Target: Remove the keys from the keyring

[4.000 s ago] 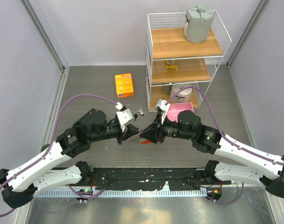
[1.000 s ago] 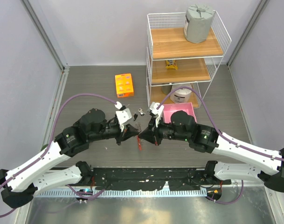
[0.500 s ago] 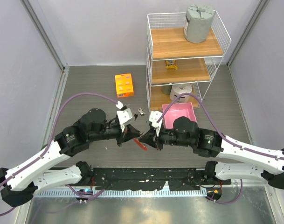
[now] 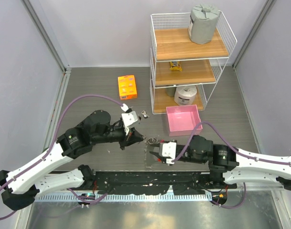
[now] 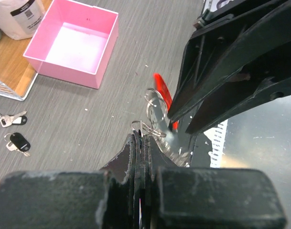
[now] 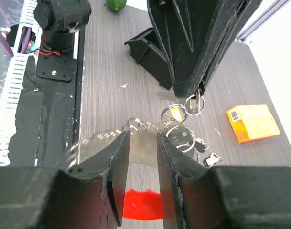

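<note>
My left gripper (image 4: 134, 137) is shut on a thin silvery ring of the keyring (image 4: 152, 140) and holds it up; the left wrist view shows the ring (image 5: 141, 128) pinched at the fingertips, with more rings and the red strap fob (image 5: 162, 91) hanging past them. My right gripper (image 4: 154, 151) is open just near of the keyring. In the right wrist view its jaws (image 6: 143, 143) stand apart, with blurred silvery chain and the red fob (image 6: 143, 206) behind the gap. A yellow-headed key (image 6: 173, 113) hangs on the rings. Two loose keys (image 4: 144, 113) lie on the table.
A pink box (image 4: 182, 119) sits right of the keyring. An orange box (image 4: 127, 87) lies at the back. A white wire shelf (image 4: 188, 62) stands at the back right. A black rail runs along the near edge (image 4: 150, 179).
My right arm has pulled back toward the near edge, still close to the keyring. The left gripper has stayed where it was, holding the ring. The keyring now hangs blurred.
</note>
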`<state>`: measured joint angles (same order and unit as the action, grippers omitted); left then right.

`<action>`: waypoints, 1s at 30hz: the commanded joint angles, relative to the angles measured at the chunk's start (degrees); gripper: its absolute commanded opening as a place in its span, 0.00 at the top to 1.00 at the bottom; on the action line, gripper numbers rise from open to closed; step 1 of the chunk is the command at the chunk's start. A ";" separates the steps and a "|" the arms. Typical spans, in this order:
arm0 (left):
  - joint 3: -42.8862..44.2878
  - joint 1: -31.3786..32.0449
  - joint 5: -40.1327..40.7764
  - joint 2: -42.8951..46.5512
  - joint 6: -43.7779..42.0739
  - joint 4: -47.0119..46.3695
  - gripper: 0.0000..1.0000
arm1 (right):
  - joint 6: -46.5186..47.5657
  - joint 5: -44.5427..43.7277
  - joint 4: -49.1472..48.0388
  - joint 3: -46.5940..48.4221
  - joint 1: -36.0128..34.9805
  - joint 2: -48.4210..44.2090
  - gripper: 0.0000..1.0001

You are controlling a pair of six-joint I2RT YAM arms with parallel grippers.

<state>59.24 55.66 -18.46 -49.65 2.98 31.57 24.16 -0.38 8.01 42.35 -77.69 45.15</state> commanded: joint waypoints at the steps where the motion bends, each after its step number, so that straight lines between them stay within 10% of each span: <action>1: 2.98 -0.20 2.11 0.25 -0.08 -3.80 1.00 | 4.15 -1.99 -6.60 -1.74 -0.62 -4.53 0.65; 13: 3.16 -0.20 2.11 0.08 0.00 -4.59 1.00 | -13.69 -3.04 0.33 5.01 -0.53 -4.55 0.64; 30: 2.10 -0.20 -1.58 2.19 -0.79 -6.00 1.00 | -11.06 14.95 3.94 7.84 12.91 -2.25 0.62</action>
<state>59.83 55.53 -17.85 -48.93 2.57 29.91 12.58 6.26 12.69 48.97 -68.14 44.07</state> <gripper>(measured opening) 0.033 0.376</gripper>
